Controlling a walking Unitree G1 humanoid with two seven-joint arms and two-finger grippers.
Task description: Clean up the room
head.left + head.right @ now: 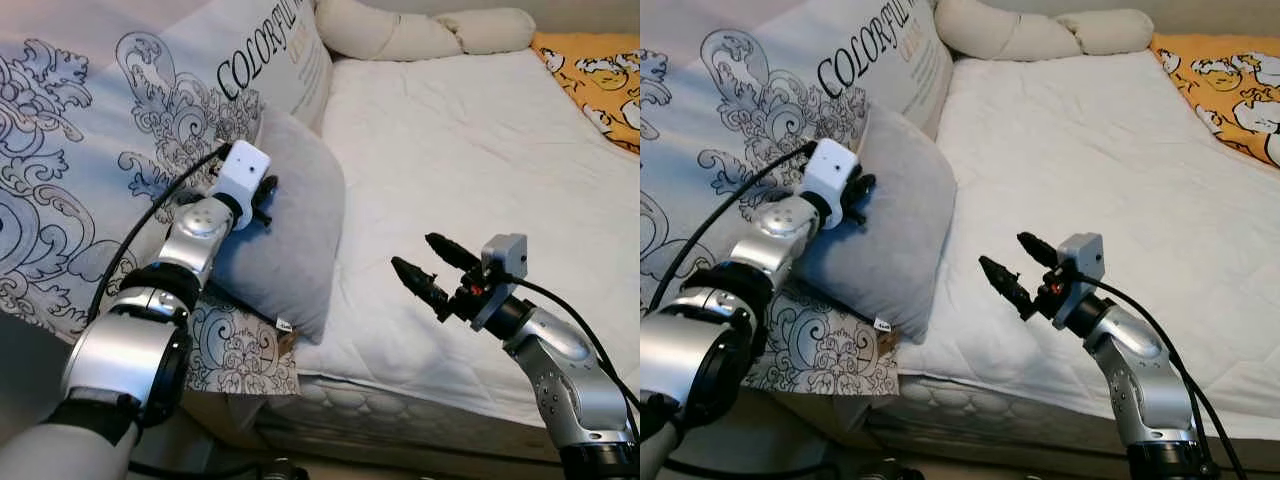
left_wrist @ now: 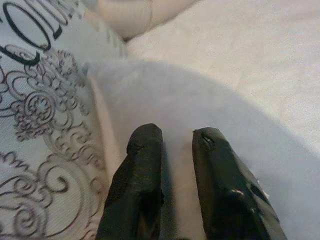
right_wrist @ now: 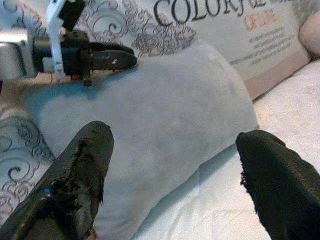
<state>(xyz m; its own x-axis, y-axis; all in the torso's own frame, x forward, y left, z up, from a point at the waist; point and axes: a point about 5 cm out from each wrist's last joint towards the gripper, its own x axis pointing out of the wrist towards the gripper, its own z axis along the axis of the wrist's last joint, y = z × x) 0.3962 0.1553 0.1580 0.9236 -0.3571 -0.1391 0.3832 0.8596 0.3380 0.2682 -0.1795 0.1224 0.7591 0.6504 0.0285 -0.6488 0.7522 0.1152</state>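
Note:
A grey pillow (image 1: 300,230) stands on its edge at the left side of the white bed (image 1: 470,150), leaning on a patterned duvet (image 1: 100,130). My left gripper (image 1: 265,200) is at the pillow's upper left edge, its fingers (image 2: 145,150) drawn close with grey fabric pinched between them. The right wrist view shows that left gripper (image 3: 112,57) lying along the pillow's top edge. My right gripper (image 1: 412,250) hovers open above the mattress, right of the pillow and apart from it, pointing at it.
Cream bolster pillows (image 1: 400,30) lie along the bed's far end. An orange printed blanket (image 1: 600,75) covers the far right corner. The mattress's front edge (image 1: 400,400) runs below my right arm. The patterned duvet hangs down the bed's left side.

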